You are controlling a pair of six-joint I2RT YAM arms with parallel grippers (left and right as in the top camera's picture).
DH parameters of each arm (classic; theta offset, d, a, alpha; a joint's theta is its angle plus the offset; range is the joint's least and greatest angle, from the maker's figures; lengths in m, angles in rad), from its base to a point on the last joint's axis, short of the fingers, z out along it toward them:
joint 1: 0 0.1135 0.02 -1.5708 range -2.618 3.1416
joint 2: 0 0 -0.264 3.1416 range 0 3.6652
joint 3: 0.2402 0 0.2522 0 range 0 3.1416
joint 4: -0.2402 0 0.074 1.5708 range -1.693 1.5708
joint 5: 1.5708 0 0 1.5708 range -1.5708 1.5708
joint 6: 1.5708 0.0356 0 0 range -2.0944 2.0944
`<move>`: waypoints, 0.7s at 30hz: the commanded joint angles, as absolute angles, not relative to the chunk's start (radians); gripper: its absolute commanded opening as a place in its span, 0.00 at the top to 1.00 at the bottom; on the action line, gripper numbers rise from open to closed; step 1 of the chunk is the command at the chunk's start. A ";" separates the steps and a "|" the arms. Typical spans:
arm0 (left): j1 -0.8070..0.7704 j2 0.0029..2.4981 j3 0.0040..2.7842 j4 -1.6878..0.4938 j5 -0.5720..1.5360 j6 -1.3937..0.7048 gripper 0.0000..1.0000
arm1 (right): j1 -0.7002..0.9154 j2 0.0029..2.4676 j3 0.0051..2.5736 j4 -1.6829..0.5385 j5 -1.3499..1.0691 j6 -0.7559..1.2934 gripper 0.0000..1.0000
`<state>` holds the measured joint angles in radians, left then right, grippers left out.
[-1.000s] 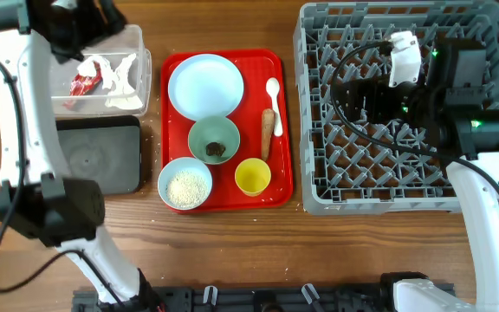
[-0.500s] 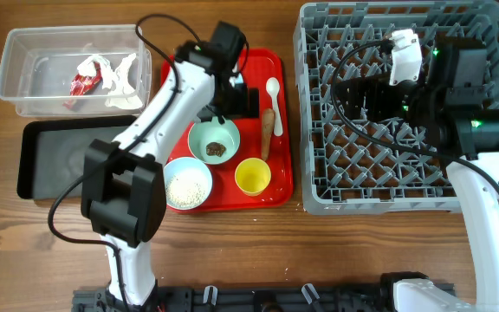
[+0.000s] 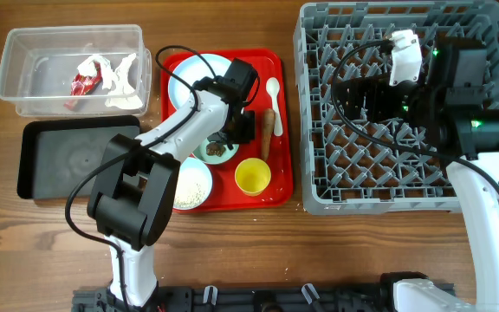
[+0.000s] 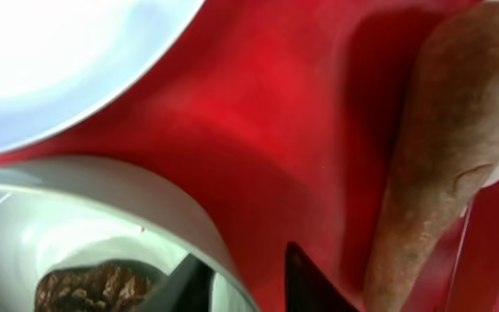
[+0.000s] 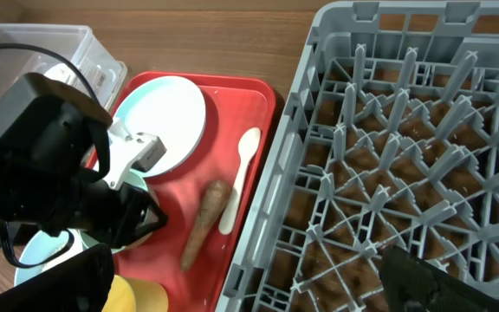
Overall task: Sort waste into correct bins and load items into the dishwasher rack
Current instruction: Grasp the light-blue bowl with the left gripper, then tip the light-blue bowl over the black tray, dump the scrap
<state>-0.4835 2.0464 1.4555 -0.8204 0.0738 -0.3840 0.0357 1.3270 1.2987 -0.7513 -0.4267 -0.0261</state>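
My left gripper (image 3: 232, 134) is down on the red tray, its jaws closed across the right rim of the blue-green bowl (image 3: 206, 149) that holds the brown food scrap (image 4: 93, 290). One finger is inside the bowl (image 4: 76, 199), the other outside. The carrot-like stick (image 3: 268, 130) lies just to the right. My right gripper (image 5: 249, 286) hangs open and empty over the left part of the dishwasher rack (image 3: 319, 195). The red wrapper (image 3: 83, 84) and white paper (image 3: 115, 74) lie in the clear tub (image 3: 24, 69).
On the red tray (image 3: 280, 186) are the pale blue plate (image 3: 189, 82), white spoon (image 3: 274, 94), yellow cup (image 3: 252, 176) and rice bowl (image 3: 193, 184), which the left arm partly covers. The black tray (image 3: 59, 160) sits left of it, below the tub.
The left arm has swung from the clear tub over to the red tray and dropped to the scrap bowl, its jaws narrowing from wide open onto the rim. The right arm has not moved.
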 commanded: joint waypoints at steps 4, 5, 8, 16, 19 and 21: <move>-0.480 2.037 1.451 -0.834 0.123 -0.405 0.96 | 0.035 1.338 1.323 -0.756 -0.442 -0.015 0.00; -0.478 2.029 1.464 -0.849 0.142 -0.405 0.96 | 0.035 1.338 1.323 -0.756 -0.442 -0.016 0.01; -0.465 1.993 1.543 -0.918 0.187 -0.405 0.96 | 0.035 1.338 1.323 -0.755 -0.442 -0.015 0.00; -0.317 1.863 1.691 -1.108 0.292 -0.390 0.96 | 0.035 1.338 1.322 -0.760 -0.443 -0.015 0.00; -0.167 1.843 1.691 -1.210 0.307 -0.304 0.96 | 0.035 1.338 1.322 -0.760 -0.443 -0.015 0.00; -0.050 1.847 1.682 -1.259 0.344 -0.224 0.96 | 0.035 1.338 1.322 -0.760 -0.443 -0.015 0.00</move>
